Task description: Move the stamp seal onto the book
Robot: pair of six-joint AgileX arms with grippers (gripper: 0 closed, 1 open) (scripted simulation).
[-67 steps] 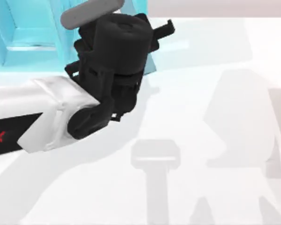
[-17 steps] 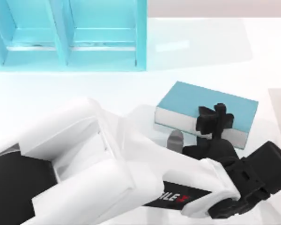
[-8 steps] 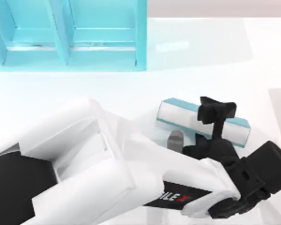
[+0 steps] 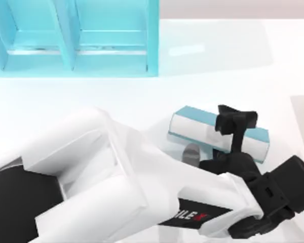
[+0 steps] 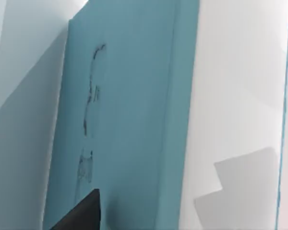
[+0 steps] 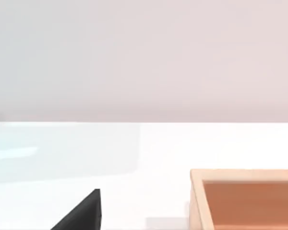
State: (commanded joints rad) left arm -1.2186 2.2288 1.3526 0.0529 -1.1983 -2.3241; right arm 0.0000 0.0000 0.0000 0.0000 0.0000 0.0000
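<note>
Left tool (image 4: pixel 236 121) over tilted book (image 4: pixel 192 126); grip unclear. Shelf unit (image 4: pixel 71 38) behind.

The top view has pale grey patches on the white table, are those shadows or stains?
Shadows, most likely: in the top view a soft grey patch lies on the table just below the book, beside the left claw. The left wrist view shows a sharp-edged grey shadow on white next to the book's teal cover. The right wrist view is evenly lit, with a faint bluish sheen on the table.

teal book (image 4: pixel 200 116), black left gripper (image 4: pixel 236 121), teal shelf (image 4: pixel 71 35)
</note>
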